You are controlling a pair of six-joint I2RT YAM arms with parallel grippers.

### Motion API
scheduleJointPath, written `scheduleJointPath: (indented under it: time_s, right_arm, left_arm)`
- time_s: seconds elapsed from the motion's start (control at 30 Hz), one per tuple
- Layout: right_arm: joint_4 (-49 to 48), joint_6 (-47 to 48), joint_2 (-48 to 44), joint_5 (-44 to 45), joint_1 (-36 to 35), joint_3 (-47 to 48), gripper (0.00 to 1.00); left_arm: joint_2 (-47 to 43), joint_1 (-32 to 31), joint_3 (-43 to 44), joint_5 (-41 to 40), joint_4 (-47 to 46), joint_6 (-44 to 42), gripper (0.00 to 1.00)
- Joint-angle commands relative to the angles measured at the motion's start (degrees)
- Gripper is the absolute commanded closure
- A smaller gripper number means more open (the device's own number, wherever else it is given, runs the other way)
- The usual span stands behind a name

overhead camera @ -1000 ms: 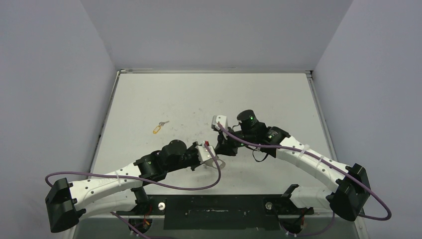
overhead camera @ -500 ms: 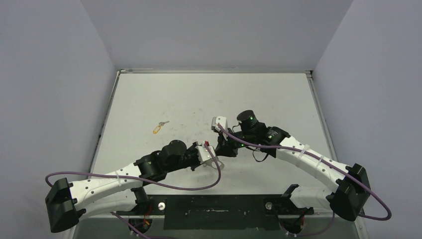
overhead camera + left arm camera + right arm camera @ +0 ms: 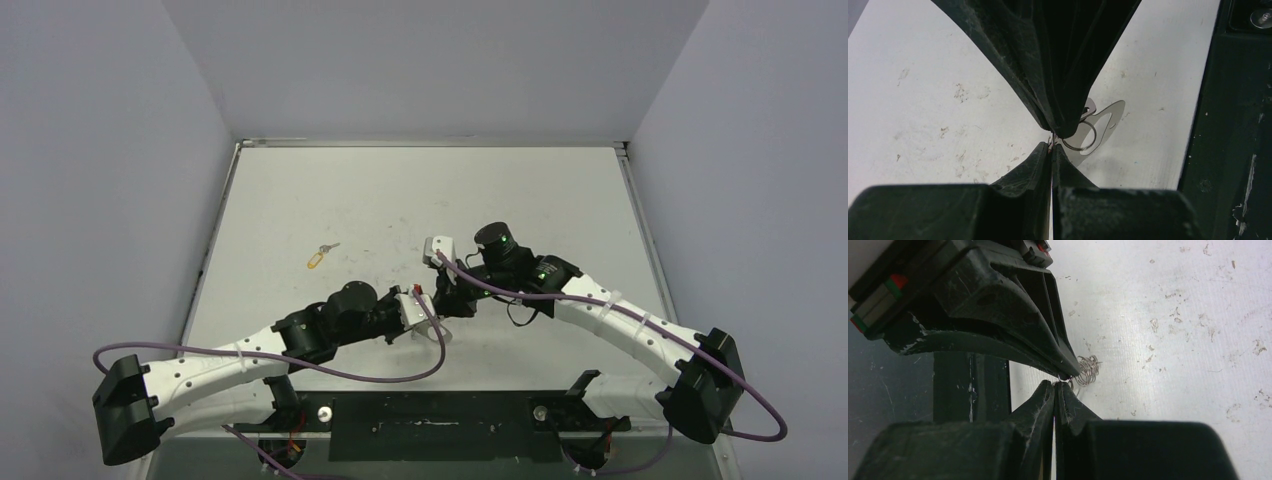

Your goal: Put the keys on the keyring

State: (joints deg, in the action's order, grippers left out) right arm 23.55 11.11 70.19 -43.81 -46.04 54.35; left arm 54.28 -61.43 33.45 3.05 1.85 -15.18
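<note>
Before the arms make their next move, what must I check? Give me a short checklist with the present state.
1. Left gripper shut: ok.
2. Right gripper shut: ok.
3. Keyring close to both tips: ok.
4. What each gripper pinches: right, the keyring; left, cannot tell.
5. Key with yellow tag on the keyring: not ok, it lies apart on the table.

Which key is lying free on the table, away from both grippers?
The key with the yellow tag, alone on the left half of the table. No other key is visible.
</note>
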Motion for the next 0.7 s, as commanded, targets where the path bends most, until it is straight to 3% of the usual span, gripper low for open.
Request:
scheduleJointPath:
  time_s: [0.0, 0.67]
  right_arm:
    - [-3.69, -0.62, -0.17, -1.46, -0.71, 1.81, 1.0]
    - [-3.46, -0.94, -0.62, 5.67, 0.77, 0.28, 1.0]
  left_arm:
    - [0.11, -0.18, 1.13, 1.67, -5.28, 0.85, 1.0]
    - [-0.61, -0.18, 0.64, 1.77, -5.69, 0.96, 1.0]
